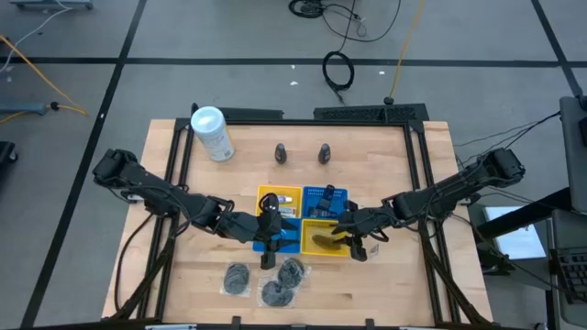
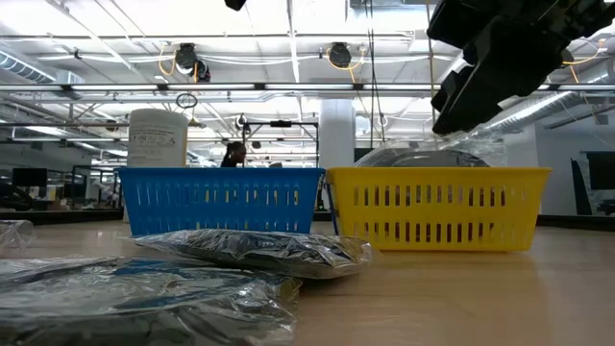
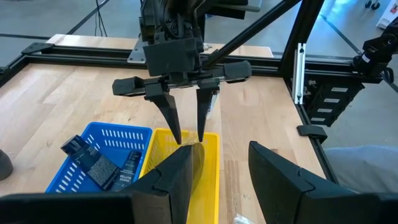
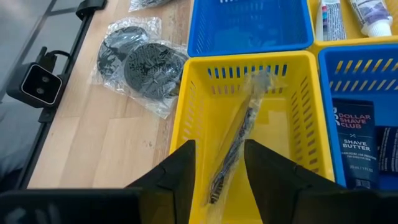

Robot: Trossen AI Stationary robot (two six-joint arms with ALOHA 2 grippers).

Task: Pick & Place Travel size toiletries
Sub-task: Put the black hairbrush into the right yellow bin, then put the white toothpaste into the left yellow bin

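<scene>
A dark disc in clear wrap (image 4: 239,134) stands on edge inside the near yellow basket (image 4: 186,118), its lower edge on the basket floor. My right gripper (image 4: 219,144) hangs open over it, pointing down, one finger on either side of its upper part, as the left wrist view also shows (image 3: 188,138). My left gripper (image 3: 219,148) hovers open with nothing in it above the near blue basket (image 1: 286,234). Three more wrapped discs (image 1: 275,293) lie on the table near the front edge. Two dark cone bottles (image 1: 281,153) stand behind the baskets. My right gripper's fingers (image 3: 171,118) come from above on either side of the wrapped disc's top edge (image 3: 196,149). I cannot tell whether they touch the wrap. The disc leans slightly in the yellow basket and sticks up above its rim (image 2: 423,154).
Four small baskets sit in a square mid-table: a far blue one holds dark sachets (image 4: 357,143), a far yellow one holds tubes (image 4: 367,12). A big white canister (image 1: 211,133) stands at the far left. A metal frame (image 1: 417,165) borders the table.
</scene>
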